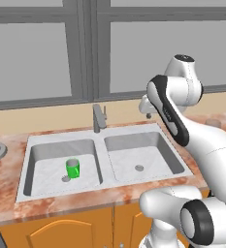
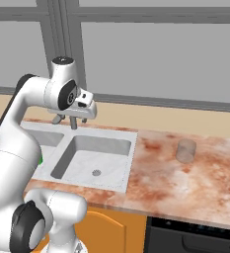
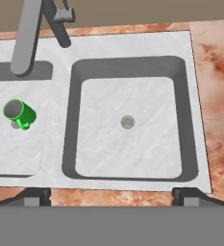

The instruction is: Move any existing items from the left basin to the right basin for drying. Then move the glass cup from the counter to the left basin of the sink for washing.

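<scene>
The two-finger gripper [image 2: 67, 120] is held wide open and empty above the near rim of the grey-white right basin [image 3: 128, 158]. In the left basin [image 1: 46, 169], the small bright green mug [image 1: 73, 168] is seen upright beside the drain. The translucent pale-grey glass cup [image 2: 186, 150] is seen upright on the reddish-brown marbled counter [image 2: 185, 183], well right of the sink.

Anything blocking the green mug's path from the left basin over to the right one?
Only the low divider lies between them. The green mug stands alone in the left basin; the right basin holds nothing, and the faucet stands behind.
</scene>
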### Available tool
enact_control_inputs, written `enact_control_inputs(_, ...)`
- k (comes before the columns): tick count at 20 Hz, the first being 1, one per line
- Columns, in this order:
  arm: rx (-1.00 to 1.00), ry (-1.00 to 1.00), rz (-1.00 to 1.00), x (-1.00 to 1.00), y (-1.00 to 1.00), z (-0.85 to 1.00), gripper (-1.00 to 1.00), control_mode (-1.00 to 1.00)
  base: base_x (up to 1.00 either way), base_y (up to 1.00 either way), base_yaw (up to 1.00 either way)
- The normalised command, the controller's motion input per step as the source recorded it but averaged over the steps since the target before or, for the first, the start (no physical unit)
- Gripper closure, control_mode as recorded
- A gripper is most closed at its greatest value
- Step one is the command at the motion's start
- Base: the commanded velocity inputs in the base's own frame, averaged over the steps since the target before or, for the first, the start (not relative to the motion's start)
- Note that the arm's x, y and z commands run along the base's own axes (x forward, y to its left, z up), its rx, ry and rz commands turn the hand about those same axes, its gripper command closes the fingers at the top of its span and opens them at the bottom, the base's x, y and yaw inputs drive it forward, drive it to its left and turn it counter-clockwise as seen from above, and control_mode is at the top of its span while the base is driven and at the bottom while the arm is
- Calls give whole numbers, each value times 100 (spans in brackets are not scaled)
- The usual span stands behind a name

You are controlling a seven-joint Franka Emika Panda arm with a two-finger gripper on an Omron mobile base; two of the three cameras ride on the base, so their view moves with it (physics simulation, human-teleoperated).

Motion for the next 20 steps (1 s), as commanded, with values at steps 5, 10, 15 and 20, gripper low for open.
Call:
enact_control_inputs(5,0,0,0,0,0,0,-100,-100,0,0,0)
enact_control_inputs(10,0,0,0,0,0,0,-100,-100,0,0,0)
enact_control_inputs(15,-2,-2,0,-12,15,-5,-100,-100,0,0,0)
enact_control_inputs(20,-7,-4,0,-13,45,-3,-100,-100,0,0,0)
